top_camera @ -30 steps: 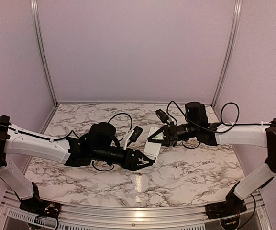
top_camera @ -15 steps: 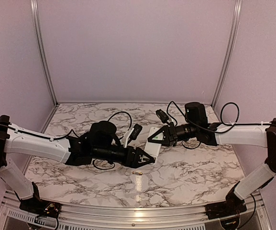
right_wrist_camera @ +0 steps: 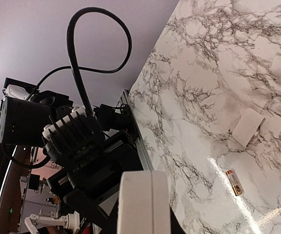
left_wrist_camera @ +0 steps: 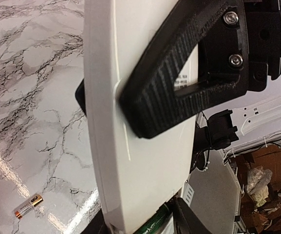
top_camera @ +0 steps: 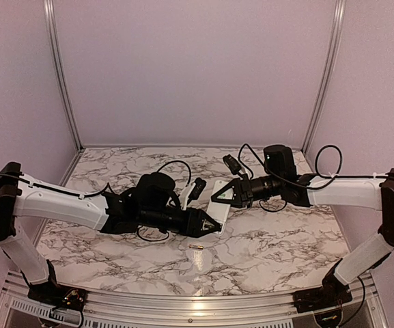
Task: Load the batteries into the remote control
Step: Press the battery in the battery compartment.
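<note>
The remote control is plain white, like the small cover piece. The loose battery is dark with a copper-orange end. White table, grey-black marble veins; lilac walls

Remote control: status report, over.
Right end effector shut on remote control. Left end effector up against it, grip unclear. One battery loose on table, cover piece farther off; nothing blocking seen.
</note>
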Action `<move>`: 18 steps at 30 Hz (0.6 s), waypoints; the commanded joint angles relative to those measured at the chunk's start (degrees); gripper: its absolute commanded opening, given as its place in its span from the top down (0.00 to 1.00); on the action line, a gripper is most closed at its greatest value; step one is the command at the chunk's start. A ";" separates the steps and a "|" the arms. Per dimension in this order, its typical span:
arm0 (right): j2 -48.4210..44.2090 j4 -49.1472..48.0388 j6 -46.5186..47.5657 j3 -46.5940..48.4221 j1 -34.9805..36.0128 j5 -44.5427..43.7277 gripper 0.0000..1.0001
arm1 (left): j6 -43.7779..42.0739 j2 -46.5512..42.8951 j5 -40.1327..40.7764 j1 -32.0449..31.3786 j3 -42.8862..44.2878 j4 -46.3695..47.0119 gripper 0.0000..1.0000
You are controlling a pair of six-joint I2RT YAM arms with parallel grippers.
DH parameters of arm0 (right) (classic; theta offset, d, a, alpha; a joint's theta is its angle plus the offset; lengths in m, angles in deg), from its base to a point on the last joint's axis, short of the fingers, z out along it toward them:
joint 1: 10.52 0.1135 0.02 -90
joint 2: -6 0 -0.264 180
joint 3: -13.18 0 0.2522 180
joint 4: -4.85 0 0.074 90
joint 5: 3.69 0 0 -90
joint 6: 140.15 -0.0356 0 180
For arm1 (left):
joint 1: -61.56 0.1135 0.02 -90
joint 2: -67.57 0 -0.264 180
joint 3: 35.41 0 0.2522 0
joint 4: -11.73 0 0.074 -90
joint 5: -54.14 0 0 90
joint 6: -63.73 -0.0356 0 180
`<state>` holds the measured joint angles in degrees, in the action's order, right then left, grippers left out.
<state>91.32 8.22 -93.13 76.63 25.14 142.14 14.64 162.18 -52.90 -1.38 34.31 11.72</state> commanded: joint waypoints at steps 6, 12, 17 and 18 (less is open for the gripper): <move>-2.27 -0.12 1.58 3.09 -0.06 0.76 1.00 | -1.23 2.68 3.09 -0.08 1.24 -7.39 0.69; -2.69 0.06 3.10 3.69 -0.06 0.94 1.00 | -6.17 3.23 5.06 -0.42 3.82 -12.63 0.69; -2.34 1.93 5.09 4.18 -0.06 1.24 1.00 | -10.57 0.20 4.89 -0.20 3.17 -12.04 0.56; -2.28 2.23 5.69 4.19 -0.06 1.33 1.00 | -11.83 -0.84 4.84 0.01 2.79 -11.51 0.49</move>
<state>90.42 9.57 -87.14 77.33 24.72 142.93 9.26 162.68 -51.41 -1.51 37.77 5.91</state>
